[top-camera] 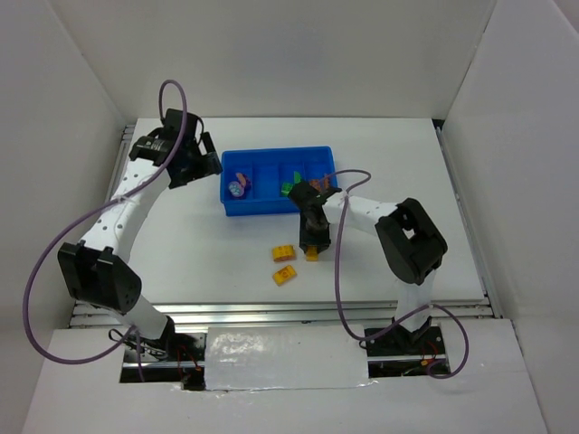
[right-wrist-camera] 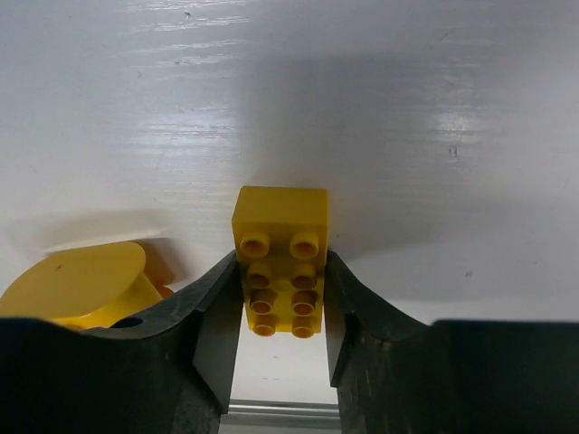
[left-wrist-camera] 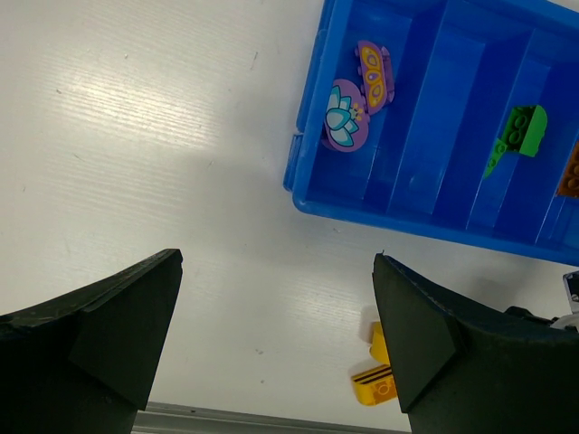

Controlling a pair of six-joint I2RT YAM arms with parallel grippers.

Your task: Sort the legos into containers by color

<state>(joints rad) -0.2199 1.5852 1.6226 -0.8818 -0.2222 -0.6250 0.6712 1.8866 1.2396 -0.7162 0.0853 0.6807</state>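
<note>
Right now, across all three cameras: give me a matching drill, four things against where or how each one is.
Things:
1. purple pieces
2. green brick
3. yellow brick
4. left gripper

Places or states:
A. on the table, between the fingers of the right gripper
B. open, over bare table beside the tray
C. in a middle compartment of the tray
D. in the end compartment of the tray

Pairs: 1-D, 2-C, 3-A, 4-B.
</note>
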